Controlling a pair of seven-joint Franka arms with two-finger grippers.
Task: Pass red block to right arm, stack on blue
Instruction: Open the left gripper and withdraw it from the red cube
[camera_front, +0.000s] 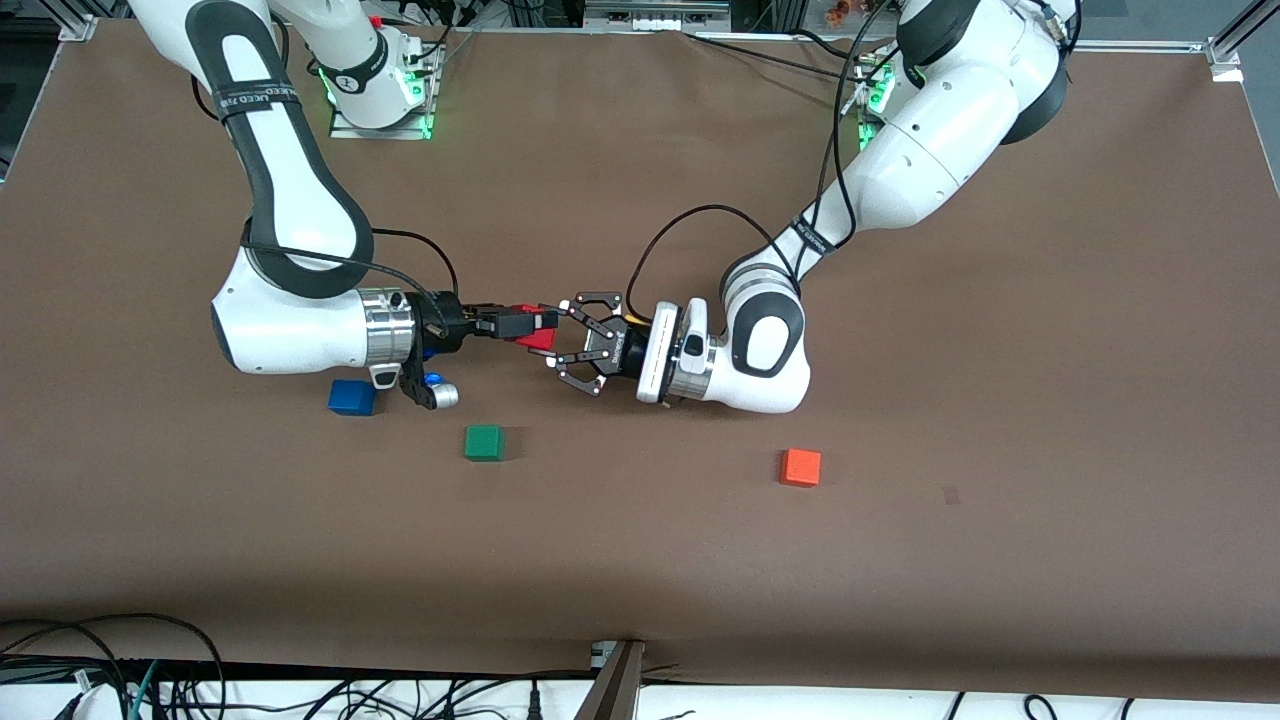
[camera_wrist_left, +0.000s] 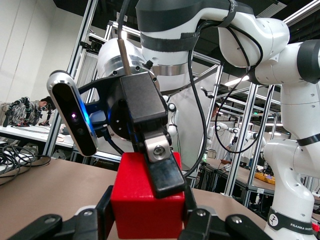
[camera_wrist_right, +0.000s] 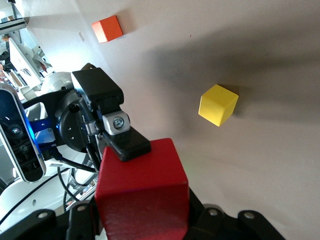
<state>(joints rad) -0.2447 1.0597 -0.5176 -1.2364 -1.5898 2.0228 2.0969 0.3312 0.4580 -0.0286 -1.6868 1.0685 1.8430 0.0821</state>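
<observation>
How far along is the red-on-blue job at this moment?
Done: red block is up off the table. In hand: the handover, with the right claw gripping it and the left claw still closed on it. Left: carry it to the blue block and stack.

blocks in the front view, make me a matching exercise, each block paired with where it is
Blocks:
1. red block
2. blue block
3. green block
4. orange block

Places:
a. farthest toward the left arm's end
b. up in the air, held by the right gripper
c. farthest toward the right arm's end
d. lying between two other blocks, a little nearer the camera than the blue one

Pairs: 1-b, 2-c, 3-d, 4-a
</observation>
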